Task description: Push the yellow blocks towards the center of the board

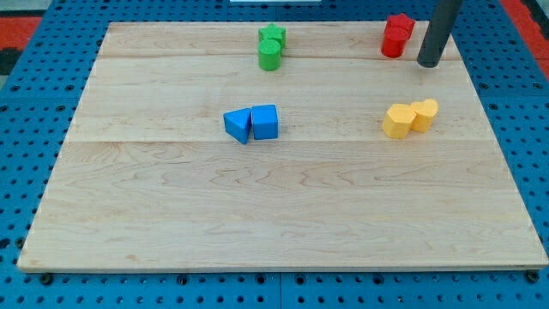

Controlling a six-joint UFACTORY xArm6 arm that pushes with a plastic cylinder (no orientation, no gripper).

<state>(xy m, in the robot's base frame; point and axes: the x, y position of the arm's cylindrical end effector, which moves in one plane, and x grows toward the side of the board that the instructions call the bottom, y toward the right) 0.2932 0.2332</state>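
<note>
Two yellow blocks touch each other at the view's right: a hexagon-like yellow block (397, 121) and a heart-like yellow block (424, 114) just to its right. My tip (428, 64) is at the view's top right, above the yellow pair and apart from it, just to the right of the red blocks.
Two red blocks (396, 36) sit together at the top right. A green star (273, 36) and a green cylinder (269, 55) touch at the top middle. A blue triangle (238, 125) and a blue cube (265, 122) touch near the board's (283, 215) middle.
</note>
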